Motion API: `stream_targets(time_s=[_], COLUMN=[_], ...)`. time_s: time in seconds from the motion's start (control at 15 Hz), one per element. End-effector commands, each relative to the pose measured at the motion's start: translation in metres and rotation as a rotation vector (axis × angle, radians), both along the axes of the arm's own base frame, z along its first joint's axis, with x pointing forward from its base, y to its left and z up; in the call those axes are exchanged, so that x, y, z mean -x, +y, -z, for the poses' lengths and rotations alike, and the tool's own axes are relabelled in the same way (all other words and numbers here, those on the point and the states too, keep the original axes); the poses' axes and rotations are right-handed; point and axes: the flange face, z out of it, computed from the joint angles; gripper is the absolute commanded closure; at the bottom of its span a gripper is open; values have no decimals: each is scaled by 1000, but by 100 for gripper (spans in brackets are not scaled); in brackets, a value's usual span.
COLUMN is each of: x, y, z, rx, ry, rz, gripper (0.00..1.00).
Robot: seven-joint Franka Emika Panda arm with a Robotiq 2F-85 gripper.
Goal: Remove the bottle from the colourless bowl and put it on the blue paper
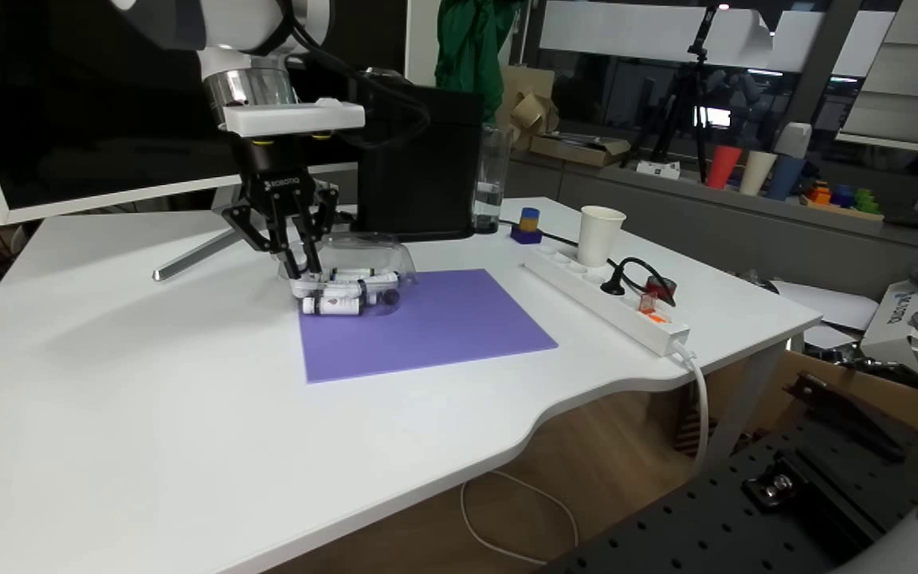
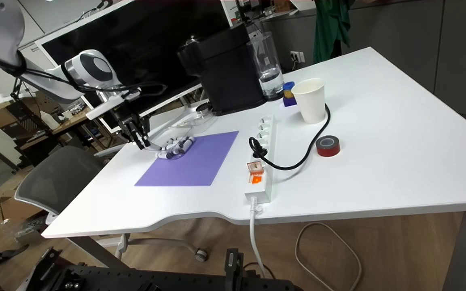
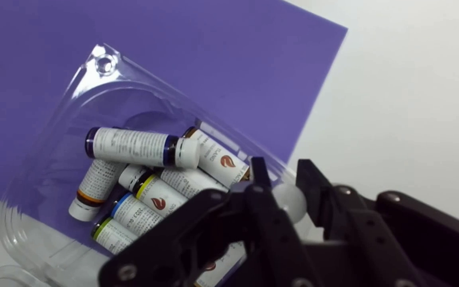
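A clear see-through plastic bowl holds several small white-labelled bottles. It sits partly on a corner of the purple-blue paper, partly on the table. The paper also shows in both exterior views. My gripper is at the bowl's edge in the wrist view, its fingers partly closed around the round white cap of a bottle. The cap fills the gap between the fingers; the body of this bottle is mostly hidden. In both exterior views the gripper points down beside the bowl.
A clear lid-like part stands behind the bottles. A white power strip, a white cup and red tape lie to the side. A black machine and a monitor stand at the back.
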Motion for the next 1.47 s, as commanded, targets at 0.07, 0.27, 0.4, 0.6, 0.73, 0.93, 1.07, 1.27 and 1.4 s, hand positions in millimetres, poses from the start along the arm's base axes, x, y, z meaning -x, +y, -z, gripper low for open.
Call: stream_targets(time_s=[0.07, 0.27, 0.4, 0.6, 0.73, 0.93, 1.07, 1.27, 1.4], x=[-2, 2, 8, 21, 30, 38, 41, 43, 44], y=[-9, -25, -42, -73, -102, -154, -190, -236, -259], z=[-23, -45, -65, -91, -107, -122, -122, -110, -98], rx=[-3, -20, -53, -113, -149, -198, -236, -296, -326], ry=[-18, -22, 7, 76, 89, 81, 88, 110, 132], rz=[44, 104, 149, 242, 332, 489, 584, 711, 787], gripper=[94, 94, 94, 94, 94, 94, 94, 94, 94])
